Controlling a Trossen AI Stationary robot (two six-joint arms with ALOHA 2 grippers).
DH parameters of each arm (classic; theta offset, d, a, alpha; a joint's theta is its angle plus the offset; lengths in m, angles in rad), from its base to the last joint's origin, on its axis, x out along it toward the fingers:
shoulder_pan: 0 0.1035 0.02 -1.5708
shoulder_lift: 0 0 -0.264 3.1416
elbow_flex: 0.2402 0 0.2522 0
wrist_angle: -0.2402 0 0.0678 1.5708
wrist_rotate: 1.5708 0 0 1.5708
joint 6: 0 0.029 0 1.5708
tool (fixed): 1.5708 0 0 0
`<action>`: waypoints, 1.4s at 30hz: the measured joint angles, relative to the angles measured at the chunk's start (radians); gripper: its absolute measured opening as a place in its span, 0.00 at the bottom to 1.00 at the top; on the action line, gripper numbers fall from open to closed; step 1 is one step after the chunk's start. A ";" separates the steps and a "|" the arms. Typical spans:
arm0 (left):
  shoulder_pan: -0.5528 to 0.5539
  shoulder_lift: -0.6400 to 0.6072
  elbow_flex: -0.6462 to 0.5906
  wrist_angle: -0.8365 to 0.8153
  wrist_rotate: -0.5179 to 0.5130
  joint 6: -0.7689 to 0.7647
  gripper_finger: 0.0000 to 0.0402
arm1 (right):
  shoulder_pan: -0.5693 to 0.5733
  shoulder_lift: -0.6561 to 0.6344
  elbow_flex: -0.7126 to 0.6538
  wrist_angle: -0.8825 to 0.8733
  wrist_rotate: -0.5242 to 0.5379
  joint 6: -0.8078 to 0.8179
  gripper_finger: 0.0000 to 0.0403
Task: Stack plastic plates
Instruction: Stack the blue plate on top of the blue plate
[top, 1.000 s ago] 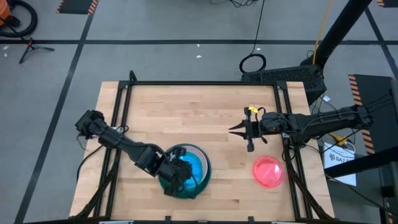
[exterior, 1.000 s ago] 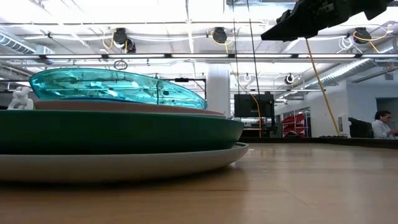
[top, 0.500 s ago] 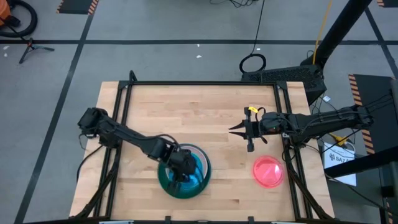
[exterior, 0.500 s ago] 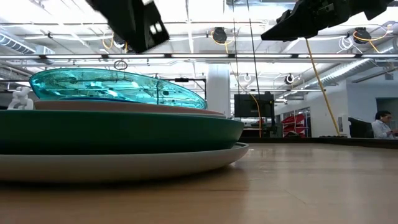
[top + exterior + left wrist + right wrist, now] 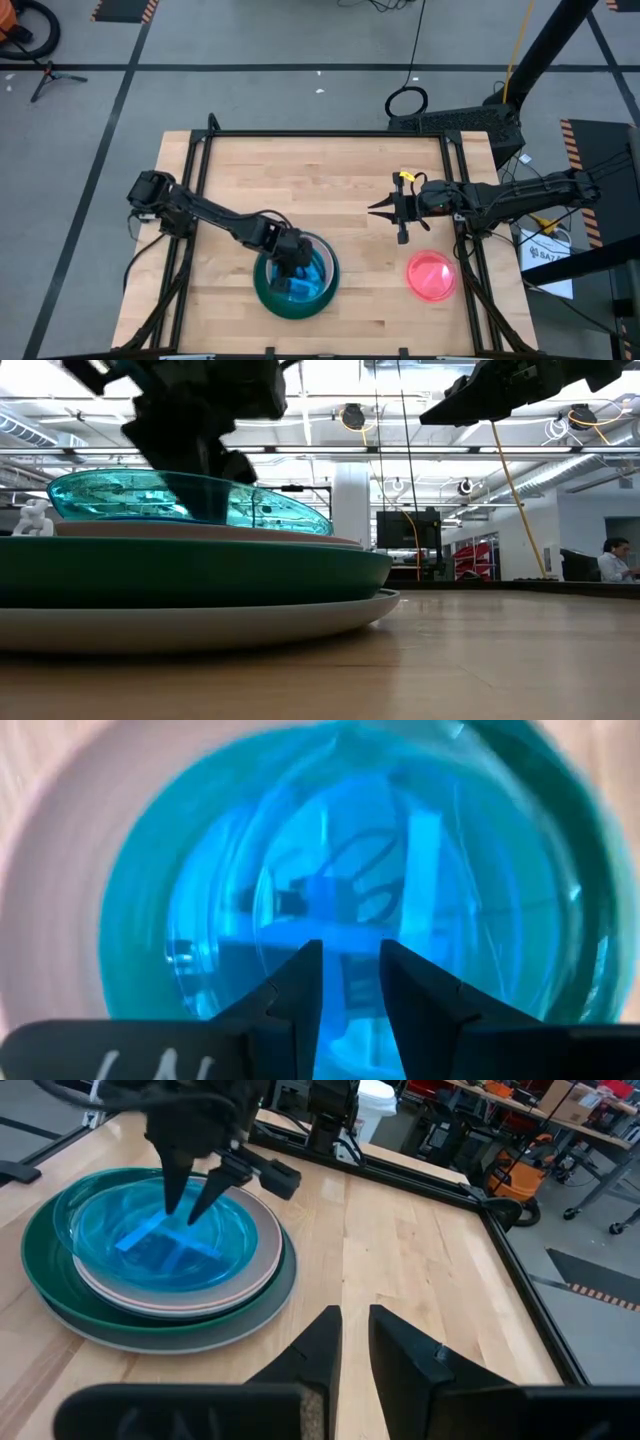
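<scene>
Plates stacked beneath hovering left pincer.

Cyan plate over dark green plate; pink-red plate

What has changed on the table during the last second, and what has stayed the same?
The left gripper moved down over the plate stack, towards the cyan plate on top; its fingers point down at it, holding nothing. The stack, the pink plate and the right gripper, waiting mid-table, stayed as they were.
</scene>
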 joint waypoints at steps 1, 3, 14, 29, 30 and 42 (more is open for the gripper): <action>0.000 0.000 -0.007 -0.002 -0.001 -0.008 0.27 | 0.000 0.000 0.000 0.000 0.000 0.000 0.12; 0.000 0.000 -0.011 0.001 -0.002 -0.025 0.27 | 0.000 0.000 0.000 0.000 0.000 0.000 0.12; 0.011 0.000 -0.012 -0.002 0.003 -0.040 0.27 | 0.000 0.000 0.000 0.000 0.000 0.000 0.12; 0.030 0.047 -0.013 0.044 0.061 -0.018 0.27 | 0.000 0.000 0.000 -0.002 0.000 0.000 0.12; 0.032 0.051 -0.013 0.047 0.069 -0.017 0.27 | 0.000 0.000 0.000 -0.005 0.000 0.000 0.12; 0.049 0.050 -0.012 0.011 0.017 0.026 0.27 | 0.000 0.000 0.000 -0.016 0.000 0.002 0.12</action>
